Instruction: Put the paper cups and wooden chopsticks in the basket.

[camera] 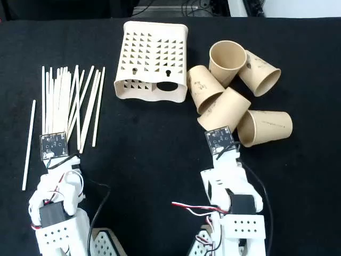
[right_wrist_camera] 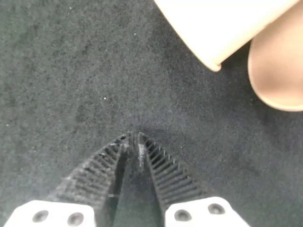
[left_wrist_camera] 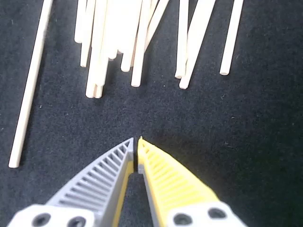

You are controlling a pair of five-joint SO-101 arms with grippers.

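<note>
Across the black cloth tabletop (camera: 149,160), the left gripper (left_wrist_camera: 136,141) is sitting clenched on nothing, with wooden chopsticks (left_wrist_camera: 102,47) lying just ahead of its fingertips. The right gripper (right_wrist_camera: 132,138) is also staying-free, pinched closed and empty, with 5 paper cups (camera: 229,109) clustering just beyond its fingertips. The basket (camera: 152,61) is lying farther ahead, between both piles. Cables (camera: 192,8) are trailing behind the table. Cup print is showing too small to read.

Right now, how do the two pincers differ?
The left pincer is half grey, half yellow; the right pincer is black all over. The left pincer points at the wooden chopsticks; the right pincer at the paper cups. Both are shut and hold nothing.
</note>
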